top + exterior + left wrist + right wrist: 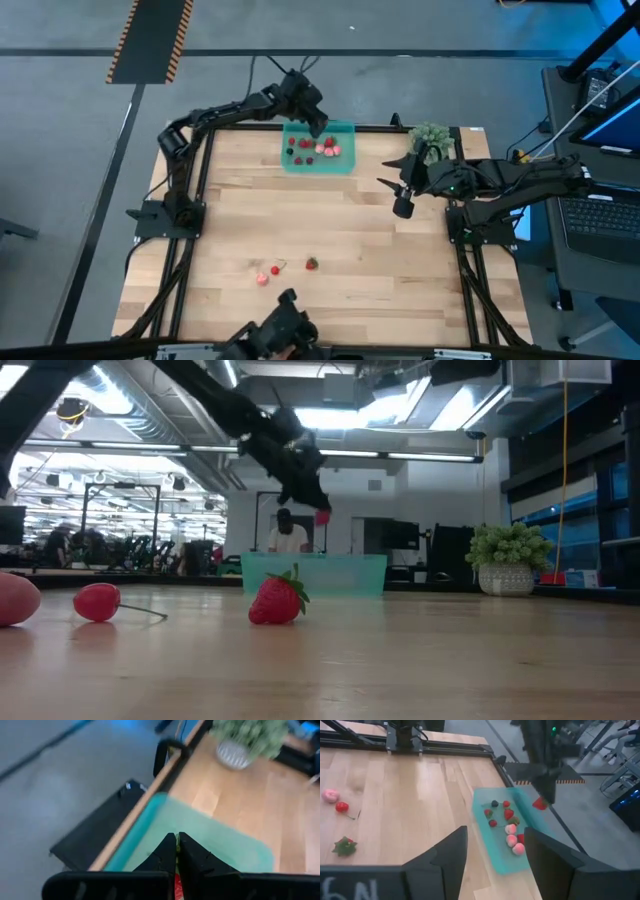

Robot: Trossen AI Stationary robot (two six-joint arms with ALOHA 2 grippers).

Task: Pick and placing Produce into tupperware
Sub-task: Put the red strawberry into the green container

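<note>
The teal tupperware sits at the table's far edge and has several red, pink and dark berries in it. My left gripper hovers above it, shut on a small red berry. Three pieces lie on the wood near the near edge: a strawberry, a red cherry with a stem and a pale pink piece. My right gripper is open, held above the table's right half, and faces the tupperware without touching anything. My left gripper pinches a small red berry between its two fingers, at their free ends. The fingers slant down from above. The berry is lifted clear, over the tupperware.
A green bushy plant in a pale pot stands at the far right corner, close to my right arm. Bare wood stretches between the tupperware and the three loose pieces. Black frame rails border the table's sides. A person shows beyond the table.
</note>
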